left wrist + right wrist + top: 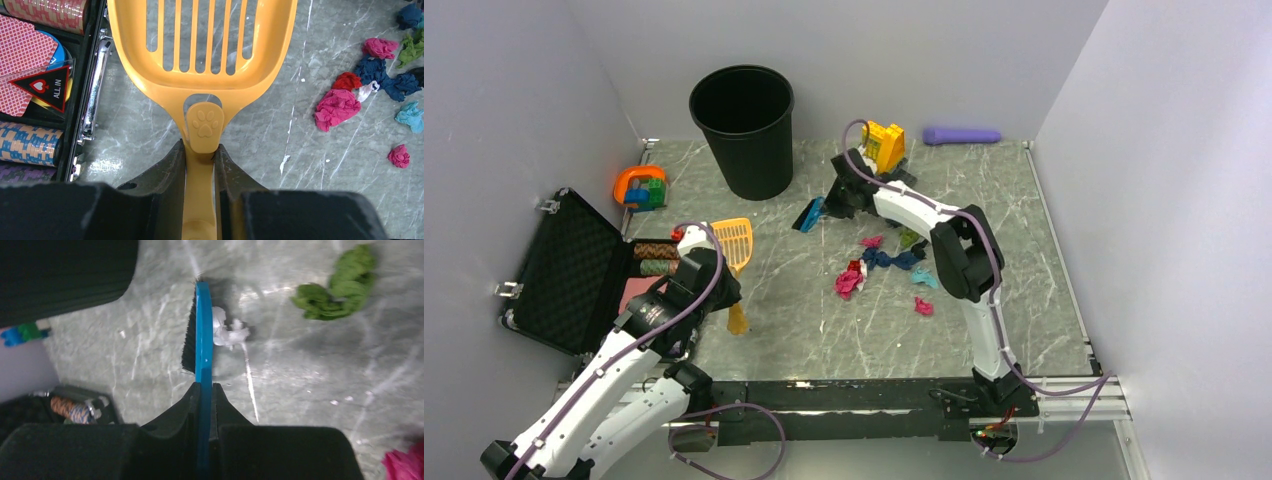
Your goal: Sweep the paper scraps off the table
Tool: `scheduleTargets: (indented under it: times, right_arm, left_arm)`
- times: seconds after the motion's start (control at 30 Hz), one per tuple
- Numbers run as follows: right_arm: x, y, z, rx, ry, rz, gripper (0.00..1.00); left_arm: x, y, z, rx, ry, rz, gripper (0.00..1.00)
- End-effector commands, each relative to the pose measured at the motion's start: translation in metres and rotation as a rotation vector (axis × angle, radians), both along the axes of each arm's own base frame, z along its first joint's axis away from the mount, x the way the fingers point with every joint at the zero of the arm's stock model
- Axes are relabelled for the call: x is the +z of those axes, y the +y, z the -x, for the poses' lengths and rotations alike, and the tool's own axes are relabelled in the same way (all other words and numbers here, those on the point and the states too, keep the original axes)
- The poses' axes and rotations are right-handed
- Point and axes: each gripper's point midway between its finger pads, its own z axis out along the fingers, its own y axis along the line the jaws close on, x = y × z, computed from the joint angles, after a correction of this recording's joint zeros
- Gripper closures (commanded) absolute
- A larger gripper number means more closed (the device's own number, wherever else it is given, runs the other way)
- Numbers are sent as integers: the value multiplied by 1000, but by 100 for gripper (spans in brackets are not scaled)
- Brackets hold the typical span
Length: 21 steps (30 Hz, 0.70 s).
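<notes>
From above, with the far wall as twelve, the paper scraps [886, 262] lie loose on the table [824, 330] just right of its middle, toward three o'clock. The right gripper [830, 204] hangs at their eleven o'clock edge, closed on a blue brush [809, 215]. The left gripper [727, 290] is well apart at eight, clamped on the handle of the orange slotted scoop [735, 243]. That gap worries me: a stroke from where the brush sits would likely scatter the wads over the marble before the scoop meets them. A black bin [742, 130] stands near the brush at eleven and a yellow toy brick build [884, 146] sits just behind the right wrist at twelve. A purple cylinder [962, 135] lies by the far wall at one, and an open black case [574, 265] is at nine, beside the scoop. A back-swing could clip the bin or the bricks.

Left wrist view: both fingers [172, 172] pinch the scoop's narrow stem. The scraps sit at two to three o'clock, off to the side of its mouth. The case, with poker chips [30, 145] and cards [20, 45], lies just beside the scoop at nine; a wad pushed wide could drop in there.

Right wrist view: fingers pinching the brush's blue handle, bristles facing nine. A white scrap [227, 332] touches the smooth side at three, a green scrap [335, 295] lies near at two, and a magenta scrap [405, 465] is at the five o'clock corner. Pushing with that hard edge may flick light paper instead of gathering it.
</notes>
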Motion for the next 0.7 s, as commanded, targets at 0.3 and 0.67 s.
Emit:
scheduleTargets:
  times: [0.3, 0.67]
  right_arm:
    - [54, -101, 36, -282, -78, 127, 100]
    - [94, -76, 2, -121, -244, -64, 100]
  left_arm:
    - [4, -9, -8, -41, -29, 16, 100]
    - [2, -11, -8, -50, -18, 15, 100]
